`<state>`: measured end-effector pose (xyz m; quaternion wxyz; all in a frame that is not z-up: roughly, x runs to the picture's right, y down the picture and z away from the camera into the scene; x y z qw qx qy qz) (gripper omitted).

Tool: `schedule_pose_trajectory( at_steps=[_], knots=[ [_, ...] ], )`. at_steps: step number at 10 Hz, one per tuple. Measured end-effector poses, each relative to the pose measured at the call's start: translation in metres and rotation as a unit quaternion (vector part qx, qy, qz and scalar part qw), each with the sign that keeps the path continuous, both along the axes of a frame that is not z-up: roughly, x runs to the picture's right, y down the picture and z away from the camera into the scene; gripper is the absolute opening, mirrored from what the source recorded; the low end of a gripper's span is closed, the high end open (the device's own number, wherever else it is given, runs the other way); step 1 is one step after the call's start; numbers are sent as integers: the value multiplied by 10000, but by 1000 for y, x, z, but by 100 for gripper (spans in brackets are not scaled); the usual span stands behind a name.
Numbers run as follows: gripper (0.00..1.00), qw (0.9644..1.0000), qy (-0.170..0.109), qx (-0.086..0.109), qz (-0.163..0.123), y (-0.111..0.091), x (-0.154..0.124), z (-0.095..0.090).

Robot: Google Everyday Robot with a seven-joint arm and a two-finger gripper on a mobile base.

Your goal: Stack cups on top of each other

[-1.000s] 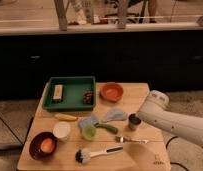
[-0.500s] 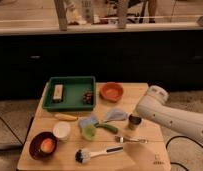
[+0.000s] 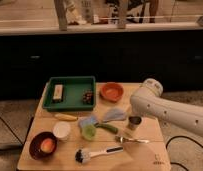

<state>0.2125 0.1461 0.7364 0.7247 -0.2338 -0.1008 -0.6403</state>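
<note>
The white arm [image 3: 170, 111] runs off the picture's right edge and covers most of the gripper [image 3: 133, 114], just above the dark grey cup [image 3: 134, 123] near the tabletop's [image 3: 145, 159] right edge. The small dark items [image 3: 87, 96] in the green tray [image 3: 70, 83] are too small to identify.

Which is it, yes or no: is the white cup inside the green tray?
No, the white cup stands on the table outside the green tray; the gripper is by the dark grey cup.

A smooth white tubular arm [image 3: 170, 114] with a rounded joint cap [image 3: 152, 86] hides its end effector behind it.
</note>
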Motion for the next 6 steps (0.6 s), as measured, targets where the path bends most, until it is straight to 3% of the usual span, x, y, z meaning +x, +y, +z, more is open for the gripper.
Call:
schedule_pose_trajectory(
  at_steps=[6],
  knots=[
    [80,9982,-189,-569,3,12,-15,13]
  ],
)
